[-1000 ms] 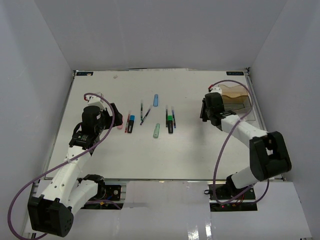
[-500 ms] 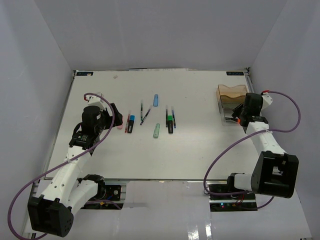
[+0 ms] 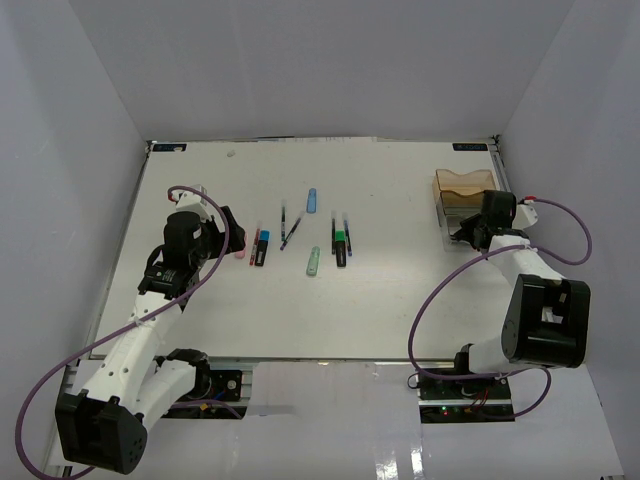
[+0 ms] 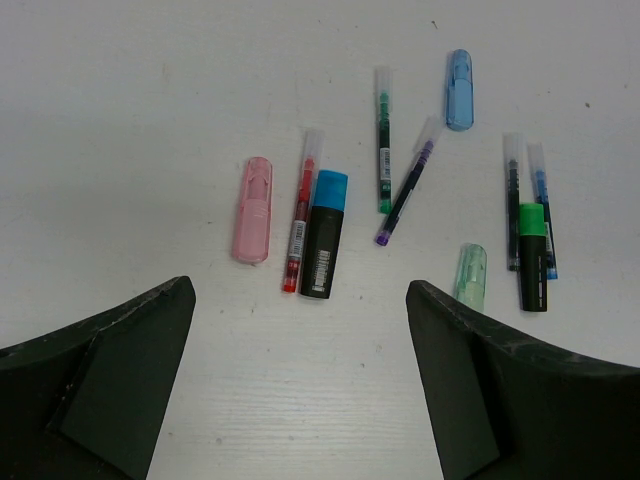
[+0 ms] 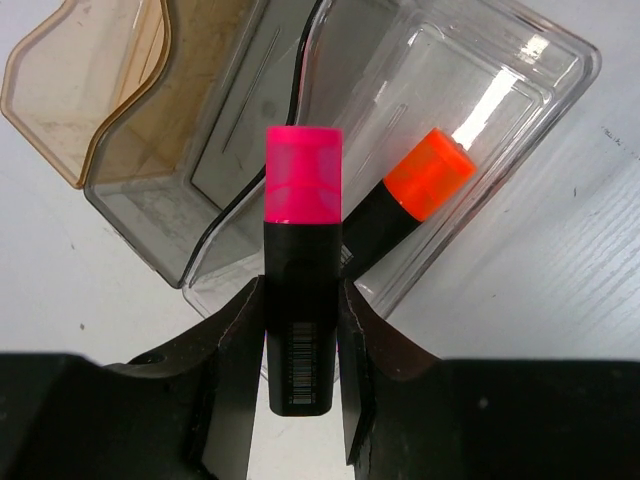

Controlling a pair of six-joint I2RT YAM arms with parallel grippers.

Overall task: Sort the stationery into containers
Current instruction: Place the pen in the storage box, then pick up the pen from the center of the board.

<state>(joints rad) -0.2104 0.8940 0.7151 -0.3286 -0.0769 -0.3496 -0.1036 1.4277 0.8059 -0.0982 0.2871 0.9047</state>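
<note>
Pink-capped marker (image 5: 303, 260): pinched in right gripper (image 5: 303, 330), long axis at 12 o'clock; clear tray (image 5: 520, 70) lies just ahead toward 1 o'clock.

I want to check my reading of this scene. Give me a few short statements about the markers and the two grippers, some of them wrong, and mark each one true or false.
1. A green-capped marker lies on the table. True.
2. The orange-capped marker lies on the table too. False: it lies in the clear tray.
3. The right gripper is shut on a pink-capped marker. True.
4. The left gripper holds the blue-capped marker. False: it is open and empty, and that marker lies on the table.
</note>
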